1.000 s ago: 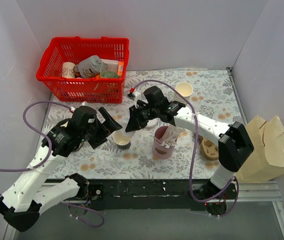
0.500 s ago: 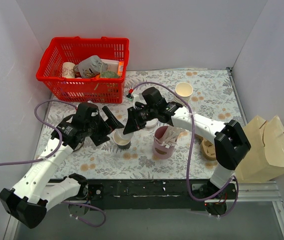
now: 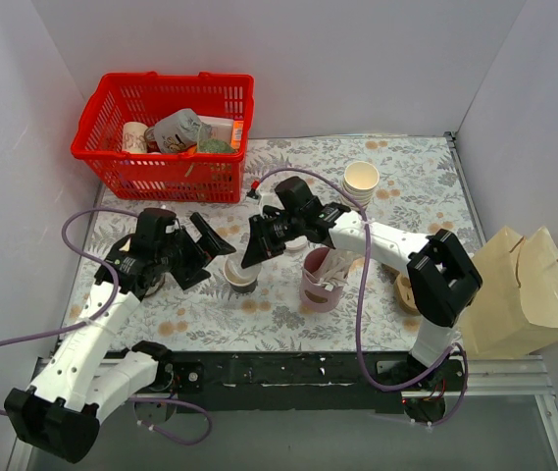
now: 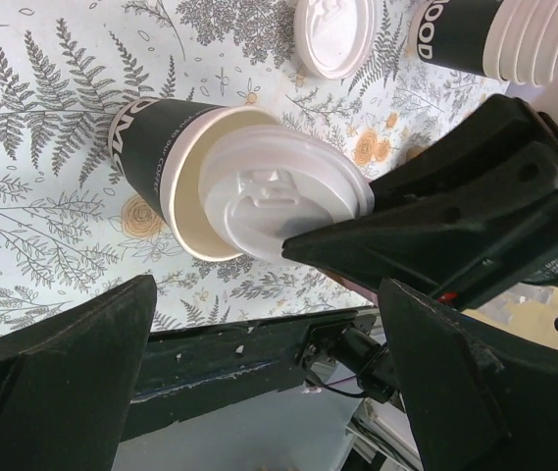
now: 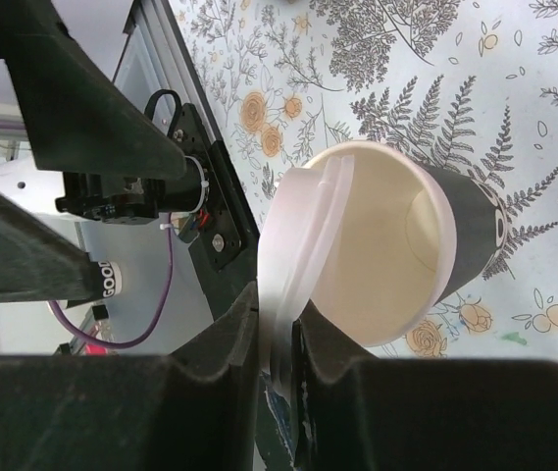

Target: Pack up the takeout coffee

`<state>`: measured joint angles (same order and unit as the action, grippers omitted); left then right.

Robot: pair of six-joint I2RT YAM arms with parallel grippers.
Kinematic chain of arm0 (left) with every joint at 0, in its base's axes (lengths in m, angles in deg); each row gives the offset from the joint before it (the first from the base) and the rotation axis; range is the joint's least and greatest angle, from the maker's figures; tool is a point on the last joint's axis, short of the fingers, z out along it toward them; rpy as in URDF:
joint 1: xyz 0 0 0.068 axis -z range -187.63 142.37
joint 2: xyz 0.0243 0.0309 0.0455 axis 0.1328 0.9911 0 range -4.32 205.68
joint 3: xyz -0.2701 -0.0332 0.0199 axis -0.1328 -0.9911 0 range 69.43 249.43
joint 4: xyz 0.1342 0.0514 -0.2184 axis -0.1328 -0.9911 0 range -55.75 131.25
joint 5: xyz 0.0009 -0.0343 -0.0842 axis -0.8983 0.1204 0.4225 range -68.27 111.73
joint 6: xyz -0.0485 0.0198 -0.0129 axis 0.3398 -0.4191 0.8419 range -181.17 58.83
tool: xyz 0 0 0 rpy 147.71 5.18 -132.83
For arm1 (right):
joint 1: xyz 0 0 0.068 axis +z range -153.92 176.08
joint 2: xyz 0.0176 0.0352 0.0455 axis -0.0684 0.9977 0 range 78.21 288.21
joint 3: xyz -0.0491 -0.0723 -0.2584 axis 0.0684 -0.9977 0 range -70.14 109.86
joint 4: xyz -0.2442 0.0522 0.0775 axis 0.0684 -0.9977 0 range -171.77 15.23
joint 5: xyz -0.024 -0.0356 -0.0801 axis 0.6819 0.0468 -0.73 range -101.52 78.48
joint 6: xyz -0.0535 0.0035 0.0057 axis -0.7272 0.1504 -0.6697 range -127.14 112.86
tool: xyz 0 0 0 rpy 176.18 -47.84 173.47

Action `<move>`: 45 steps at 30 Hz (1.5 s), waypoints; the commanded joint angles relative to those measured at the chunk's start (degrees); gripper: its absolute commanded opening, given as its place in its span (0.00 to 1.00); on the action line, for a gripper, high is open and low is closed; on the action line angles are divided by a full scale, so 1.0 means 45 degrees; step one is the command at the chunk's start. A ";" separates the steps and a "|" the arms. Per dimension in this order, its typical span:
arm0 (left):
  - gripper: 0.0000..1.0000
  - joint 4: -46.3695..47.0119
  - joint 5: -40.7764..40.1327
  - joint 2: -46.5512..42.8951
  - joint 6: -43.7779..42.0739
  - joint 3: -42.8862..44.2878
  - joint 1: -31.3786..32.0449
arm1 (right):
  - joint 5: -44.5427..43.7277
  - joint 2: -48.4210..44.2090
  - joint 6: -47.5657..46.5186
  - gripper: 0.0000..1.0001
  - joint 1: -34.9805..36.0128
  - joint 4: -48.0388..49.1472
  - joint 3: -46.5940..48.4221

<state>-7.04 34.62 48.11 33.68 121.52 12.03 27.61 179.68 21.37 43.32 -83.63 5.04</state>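
Observation:
The takeout coffee cup [image 3: 242, 279], dark paper with a cream inside, stands open on the flowered table. It also shows in the left wrist view [image 4: 151, 147] and the right wrist view [image 5: 396, 245]. My right gripper [image 3: 257, 249] is shut on the edge of a round white lid [image 4: 279, 196] and holds it tilted over the cup's rim, partly covering the mouth. The lid also shows in the right wrist view [image 5: 303, 245], pinched by that gripper [image 5: 277, 353]. My left gripper [image 3: 221, 261] is wide open just left of the cup, touching nothing; it appears in its own view [image 4: 269, 392].
A pink cup of white sticks [image 3: 322, 280] stands right of the coffee. A second white lid [image 4: 335, 34] lies behind it. A stack of cream cups [image 3: 361, 178] is at the back right, a red basket [image 3: 166, 137] at the back left, a paper bag [image 3: 529, 289] off the right edge.
My right gripper has moved slightly left and down, bringing the lid closer over the cup. My left arm has shifted its pose; its gripper stays open beside the cup.

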 commanded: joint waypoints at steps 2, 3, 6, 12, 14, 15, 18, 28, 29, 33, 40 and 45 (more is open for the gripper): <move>0.98 -0.0088 0.0066 -0.0517 -0.0588 -0.0072 -0.0072 | -0.0044 0.0107 0.0109 0.21 -0.0166 0.0310 -0.0124; 0.98 -0.0108 0.0105 -0.0556 -0.0666 -0.0092 -0.0072 | -0.0064 0.0146 0.0129 0.21 -0.0186 0.0271 -0.0124; 0.98 -0.0206 0.0106 -0.0673 -0.0745 -0.0112 -0.0072 | -0.0142 0.0166 0.0187 0.24 -0.0206 0.0270 -0.0124; 0.98 -0.0421 0.0164 -0.0615 -0.0745 -0.0482 -0.0072 | -0.0532 0.0127 -0.0066 0.33 -0.0225 -0.0177 0.0207; 0.98 -0.0459 0.0067 -0.0615 -0.0746 -0.0697 -0.0072 | -0.0746 0.0127 -0.0241 0.35 -0.0225 -0.0412 0.0266; 0.98 -0.0460 0.0028 -0.0615 -0.0784 -0.0717 -0.0072 | -0.0805 0.0127 -0.0262 0.36 -0.0225 -0.0452 0.0267; 0.98 -0.0460 -0.0051 -0.0498 -0.0843 -0.0834 -0.0091 | -0.0865 0.0146 -0.0495 0.39 -0.0225 -0.0802 0.0500; 0.98 0.0477 0.0203 -0.0458 -0.0278 -0.1810 -0.0072 | -0.1275 0.0049 -0.1063 0.46 -0.0225 -0.1273 0.0736; 0.98 0.0633 0.0184 -0.0497 -0.0199 -0.1908 -0.0072 | -0.1391 0.0068 -0.1024 0.46 -0.0225 -0.1273 0.0735; 0.98 0.1102 0.0339 -0.0712 0.0230 -0.2376 -0.0072 | -0.1587 0.0068 -0.1062 0.49 -0.0225 -0.1292 0.0774; 0.98 0.1689 0.0438 -0.1064 0.0680 -0.2827 -0.0091 | -0.1880 0.0283 -0.0965 0.52 -0.0225 -0.1507 0.0970; 0.98 0.1708 0.0105 -0.1083 0.0836 -0.3002 -0.0072 | -0.2212 0.0380 -0.0829 0.53 -0.0206 -0.1604 0.0989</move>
<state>-0.68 35.78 44.37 36.32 109.22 11.96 19.24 180.49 17.77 42.53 -90.12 7.09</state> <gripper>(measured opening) 0.981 0.527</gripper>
